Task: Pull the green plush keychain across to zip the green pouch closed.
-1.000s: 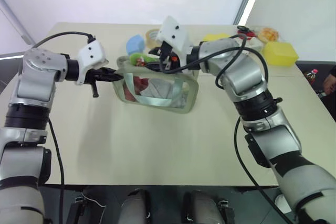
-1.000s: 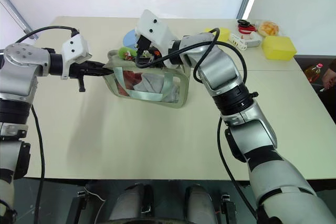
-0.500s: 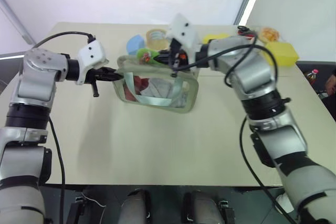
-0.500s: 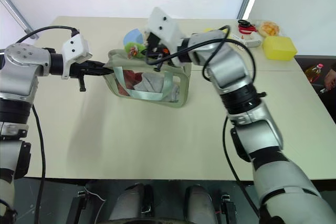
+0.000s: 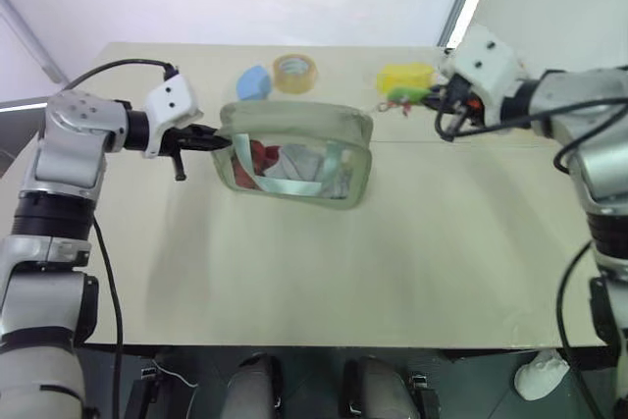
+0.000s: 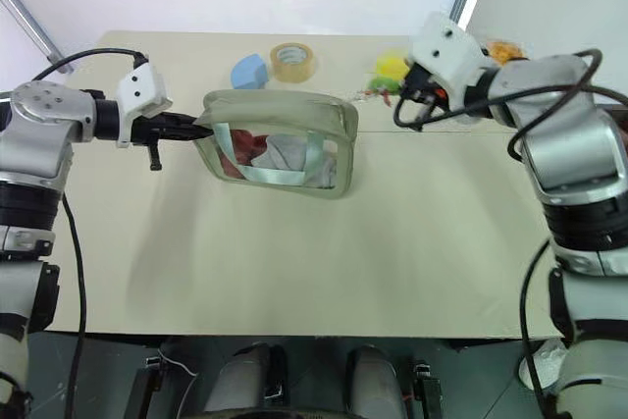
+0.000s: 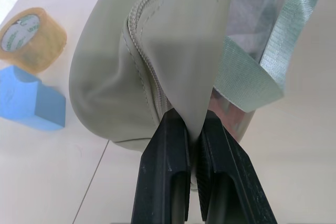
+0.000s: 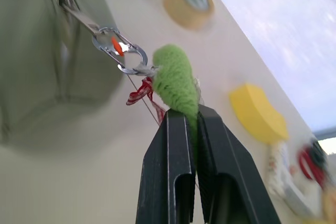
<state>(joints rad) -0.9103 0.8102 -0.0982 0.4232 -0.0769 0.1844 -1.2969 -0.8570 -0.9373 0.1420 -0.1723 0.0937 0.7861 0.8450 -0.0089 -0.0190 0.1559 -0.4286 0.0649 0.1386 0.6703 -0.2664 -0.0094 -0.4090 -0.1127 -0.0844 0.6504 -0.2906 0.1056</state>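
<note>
The green pouch [image 5: 294, 149] stands mid-table, its clear window showing red and white contents and its zipper [image 7: 149, 72] run along the top. My left gripper [image 5: 211, 141] is shut on the fabric at the pouch's left end [image 7: 191, 135]. To the right of the pouch's right end, above the table, my right gripper [image 5: 432, 97] is shut on the green plush keychain [image 8: 177, 82]. A metal clip [image 8: 121, 51] links the plush back toward the pouch [image 8: 31, 51].
A tape roll [image 5: 294, 73] and a blue sponge [image 5: 253, 81] lie behind the pouch. A yellow sponge [image 5: 405, 76] sits just behind the keychain. Small red and white items [image 8: 310, 161] lie at the far right of the table.
My right gripper shut on the keychain near the pouch's left end and swept it right, past the right end. The pouch's top went from gaping to closed. The left gripper stayed still.
</note>
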